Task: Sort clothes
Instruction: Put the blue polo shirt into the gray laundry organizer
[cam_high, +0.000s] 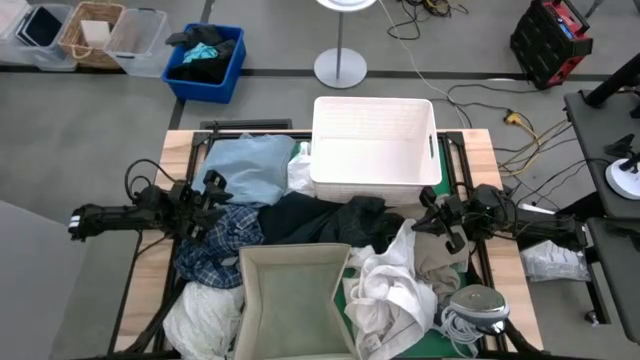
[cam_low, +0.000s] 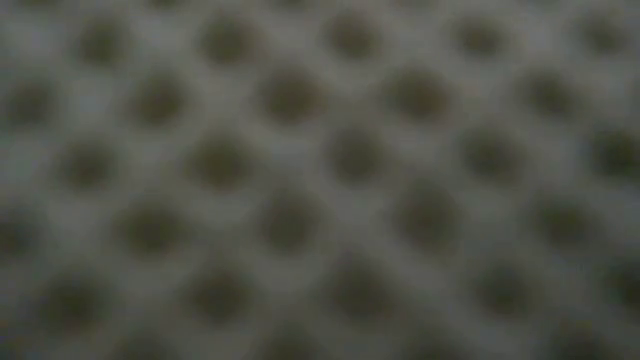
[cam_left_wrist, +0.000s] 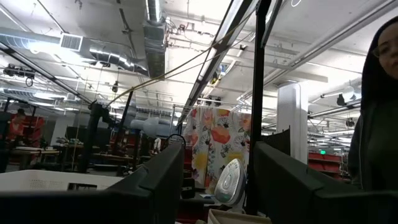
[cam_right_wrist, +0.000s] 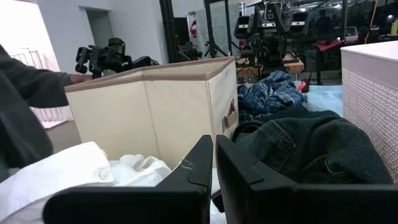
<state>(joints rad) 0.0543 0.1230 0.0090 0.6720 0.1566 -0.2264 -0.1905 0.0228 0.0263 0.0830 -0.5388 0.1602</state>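
The clothes lie heaped on the table: a light blue shirt (cam_high: 245, 170), a blue plaid shirt (cam_high: 215, 250), dark denim jeans (cam_high: 320, 218) (cam_right_wrist: 311, 146), a white piece (cam_high: 390, 290) (cam_right_wrist: 74, 171) and a khaki piece (cam_high: 440, 262). At the pile's left side my left gripper (cam_high: 216, 194) (cam_left_wrist: 219, 149) stands open, between the light blue and the plaid shirt. At the pile's right side my right gripper (cam_high: 432, 214) (cam_right_wrist: 214, 152) is shut with nothing between its fingers, level, pointing at the jeans. The low view shows only a blurred mesh.
A white basket (cam_high: 375, 145) stands at the table's far middle. A beige fabric bin (cam_high: 295, 300) (cam_right_wrist: 149, 106) stands at the near middle, with a person's sleeve (cam_right_wrist: 28, 93) beside it. A silver object with a coiled cord (cam_high: 475, 308) lies near right. A blue bin (cam_high: 205, 62) sits on the floor.
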